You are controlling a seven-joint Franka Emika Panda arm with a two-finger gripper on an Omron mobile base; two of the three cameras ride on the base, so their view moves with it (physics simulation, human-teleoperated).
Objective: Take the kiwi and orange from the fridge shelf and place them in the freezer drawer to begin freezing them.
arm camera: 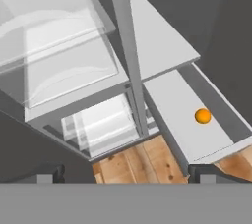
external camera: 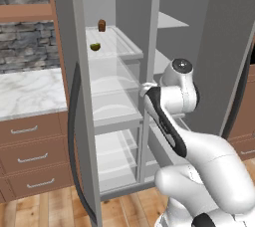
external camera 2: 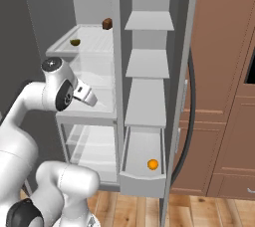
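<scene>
Fridge doors stand open; freezer drawer (external camera 2: 143, 181) is pulled out at the bottom of the right-hand column, below the flat grey shelves. The orange (external camera 2: 153, 164) lies on the drawer floor, toward its front right part, clear of the walls; in the hand view the same orange (arm camera: 203, 116) sits on the pale drawer (arm camera: 170, 101) floor, near the far wall. The kiwi (external camera: 95, 47) rests on the upper translucent shelf (external camera: 130, 48) of the left column, near its front left edge, with a small brown upright item (external camera: 102, 25) behind it at the back of that shelf. In the right base view the kiwi (external camera 2: 75, 42) is well above the gripper (external camera 2: 88, 97), which hangs in front of the middle shelves of the left column. Fingers (arm camera: 43, 178) are spread wide at the two bottom corners of the hand view, with nothing between them. The orange lies well ahead of the fingers and nearer the right one; no contact.
</scene>
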